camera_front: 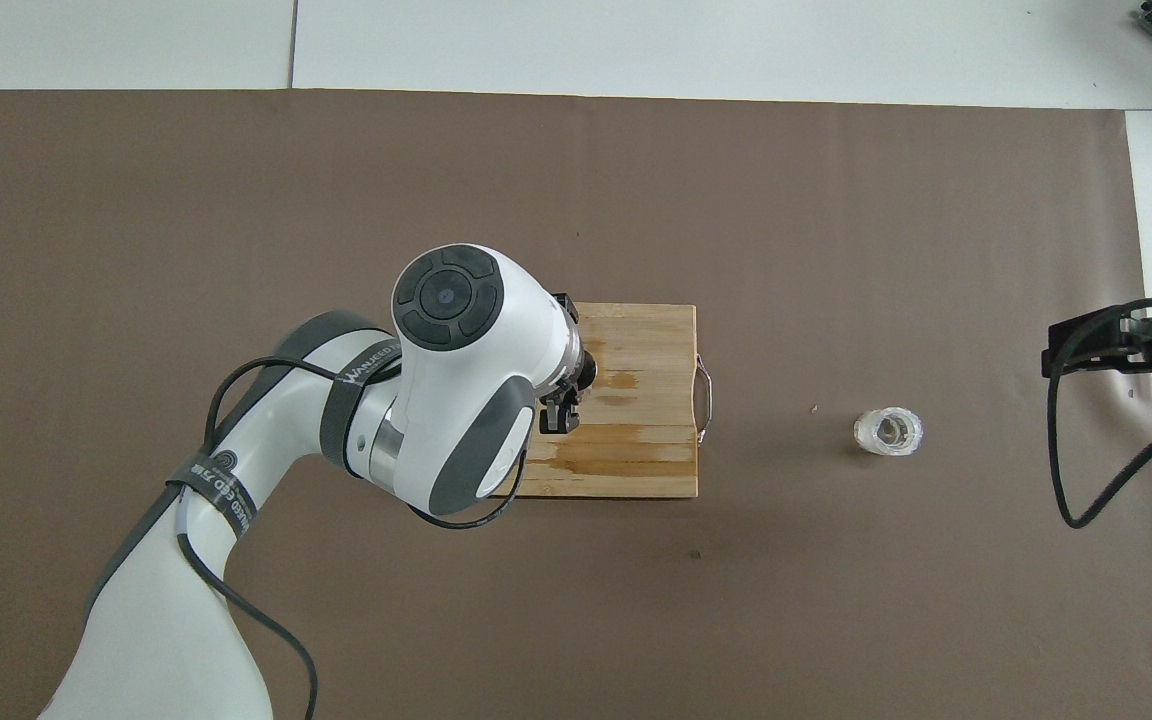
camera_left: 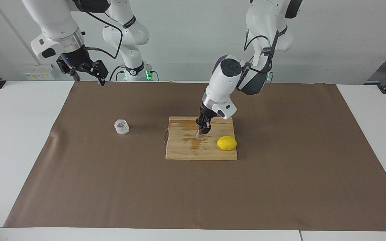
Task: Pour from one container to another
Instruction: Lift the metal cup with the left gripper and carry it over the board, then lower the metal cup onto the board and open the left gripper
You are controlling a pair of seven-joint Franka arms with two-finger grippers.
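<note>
Left claw (camera_left: pixel 202 131) clamped on the steel jigger (camera_left: pixel 198 134) over the cutting board (camera_left: pixel 183 152) — glass cup (camera_left: pixel 121 127) stood at the board's nine o'clock in the facing view; right claw (camera_left: pixel 87 75) waited, fingers spread, holding nothing.

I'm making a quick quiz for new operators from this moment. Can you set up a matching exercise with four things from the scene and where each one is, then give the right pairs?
Things:
1. jigger
2. glass cup
3. lemon
4. right gripper

Places or states:
A. lying on the cutting board, at the end toward the left arm
B. held in the shut left gripper over the board
C. open, waiting up by the mat's right-arm end
D. standing on the brown mat, toward the right arm's end

Pairs: 1-B, 2-D, 3-A, 4-C
</note>
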